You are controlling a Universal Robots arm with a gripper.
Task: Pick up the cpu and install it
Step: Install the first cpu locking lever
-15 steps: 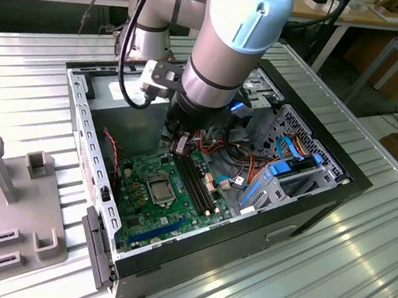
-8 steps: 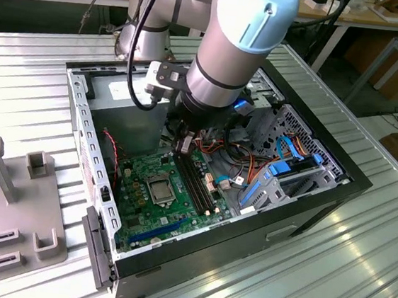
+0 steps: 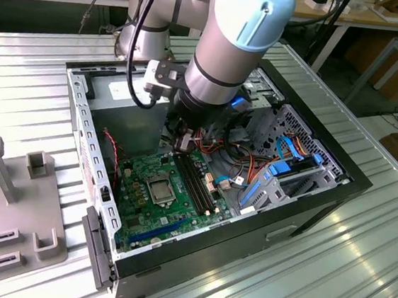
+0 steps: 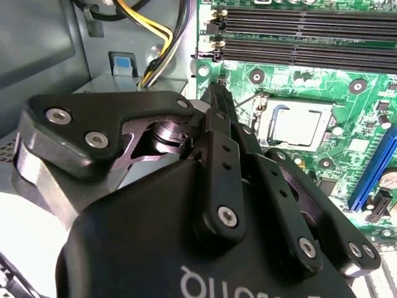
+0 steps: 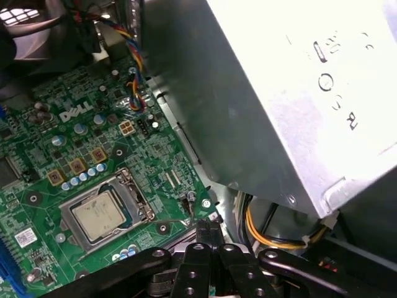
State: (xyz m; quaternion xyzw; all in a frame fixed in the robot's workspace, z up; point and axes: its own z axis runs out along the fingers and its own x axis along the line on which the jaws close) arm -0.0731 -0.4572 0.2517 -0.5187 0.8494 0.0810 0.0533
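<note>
A ribbed silver metal tabletop (image 3: 357, 272) fills the workshop bench, with wooden desks and cables behind it. On it lies an open black desktop computer case (image 3: 337, 188), its side panel off, and a grey plastic fixture block (image 3: 8, 200) stands near the tabletop's edge at the exterior view's left.

Inside the case the green motherboard (image 3: 139, 207) lies flat. The cpu (image 3: 160, 190), a small square chip with a dull grey metal top, sits in the silver socket frame (image 5: 127, 186) near the middle of the board; it shows in both wrist views (image 4: 298, 124) (image 5: 98, 215) lying level within the frame. Long black memory slots (image 3: 195, 184) run just beside the socket.

The silver and pale blue robot arm (image 3: 231, 46) reaches down into the case. Its black gripper (image 4: 214, 99) hangs above the board near the memory slots and the grey metal power supply box (image 5: 260, 81), apart from the chip. Its fingers (image 5: 208, 231) are drawn together at the tips, pinched with nothing between them.

Yellow and black cables (image 5: 273, 233) trail under the power supply.
</note>
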